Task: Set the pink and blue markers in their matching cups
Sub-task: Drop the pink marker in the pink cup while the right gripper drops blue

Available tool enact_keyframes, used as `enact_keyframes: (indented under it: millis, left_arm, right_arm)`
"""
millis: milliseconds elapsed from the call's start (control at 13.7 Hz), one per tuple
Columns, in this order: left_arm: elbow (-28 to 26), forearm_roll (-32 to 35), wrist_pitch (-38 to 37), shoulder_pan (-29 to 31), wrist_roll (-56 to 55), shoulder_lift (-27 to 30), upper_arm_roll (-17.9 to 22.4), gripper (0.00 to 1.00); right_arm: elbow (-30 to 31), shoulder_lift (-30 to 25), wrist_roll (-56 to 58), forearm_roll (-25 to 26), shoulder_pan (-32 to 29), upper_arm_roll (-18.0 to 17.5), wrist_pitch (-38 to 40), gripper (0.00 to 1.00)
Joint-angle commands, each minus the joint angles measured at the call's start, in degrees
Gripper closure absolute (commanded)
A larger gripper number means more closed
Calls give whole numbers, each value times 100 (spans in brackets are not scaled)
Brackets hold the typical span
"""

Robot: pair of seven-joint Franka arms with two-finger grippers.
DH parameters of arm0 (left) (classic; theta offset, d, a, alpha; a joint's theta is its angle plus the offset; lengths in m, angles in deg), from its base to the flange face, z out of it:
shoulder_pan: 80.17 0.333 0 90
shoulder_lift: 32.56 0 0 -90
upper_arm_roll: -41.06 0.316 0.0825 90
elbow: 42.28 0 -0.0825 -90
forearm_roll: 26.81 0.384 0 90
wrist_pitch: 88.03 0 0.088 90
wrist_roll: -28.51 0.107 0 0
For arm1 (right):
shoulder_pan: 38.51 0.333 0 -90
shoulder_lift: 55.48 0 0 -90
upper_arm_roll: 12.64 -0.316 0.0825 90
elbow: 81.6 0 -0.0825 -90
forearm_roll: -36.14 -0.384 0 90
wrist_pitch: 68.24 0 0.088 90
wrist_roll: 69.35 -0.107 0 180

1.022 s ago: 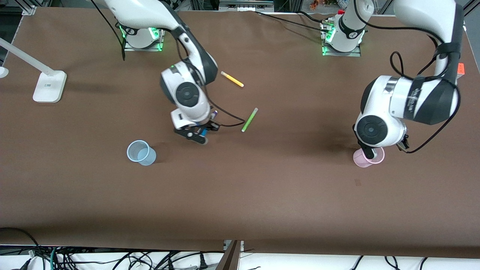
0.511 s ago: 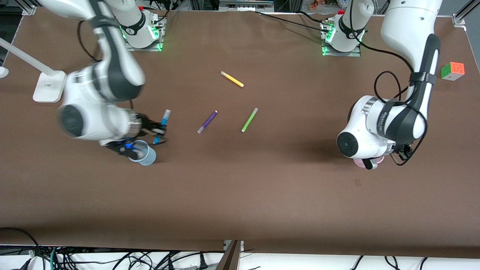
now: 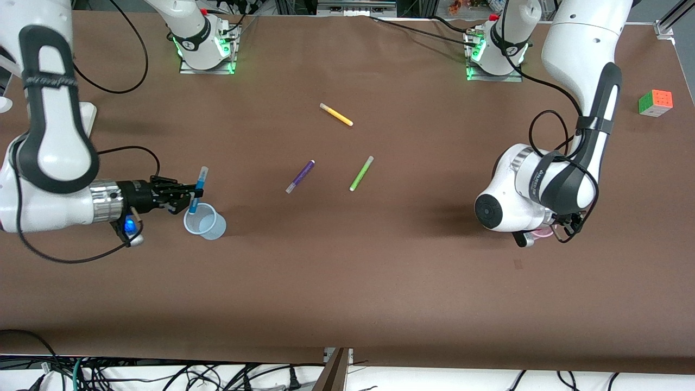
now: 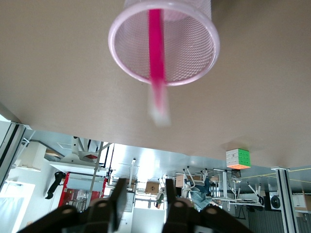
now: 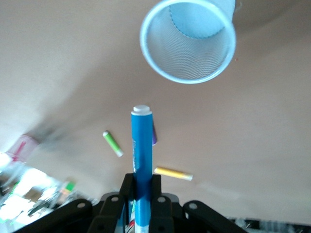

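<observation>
My right hand [image 5: 141, 194] clamps the blue marker [image 5: 142, 160], aimed at the blue cup [image 5: 188, 41]; green [image 5: 112, 143] and yellow [image 5: 173, 173] pens lie on the worktop [image 5: 73, 58].

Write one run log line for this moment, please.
right gripper: holds blue marker over blue cup | left gripper: open over pink cup, pink marker inside

A matt brown table covering [image 3: 380, 282], smooth and paper-like, is seen. The pale blue translucent plastic cup [image 3: 205, 221] and the pale pink translucent plastic cup [image 4: 164, 41] are finely textured inside. The smooth blue plastic marker [image 5: 142, 160] is gripped by matt black fingers [image 5: 127, 194].
</observation>
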Motion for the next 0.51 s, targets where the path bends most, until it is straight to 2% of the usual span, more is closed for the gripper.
enact_keyframes:
  millis: [0,146,292,438]
  left_arm:
    - [119,72,-87,-124,-40,-13,9,0]
    - [146,-59,-96,-124,-32,127,9,0]
    - [190,-742,-69,-54,-49,426,27,0]
    - [627,-1550,-95,-1,-75,559,97,0]
  right_arm:
    - [-160,477,282,-642,-420,-105,357,100]
    - [-160,740,475,-1011,-587,-105,480,100]
    - [-160,978,756,-1118,-711,-114,577,100]
    - [-160,1031,810,-1197,-711,-114,578,100]
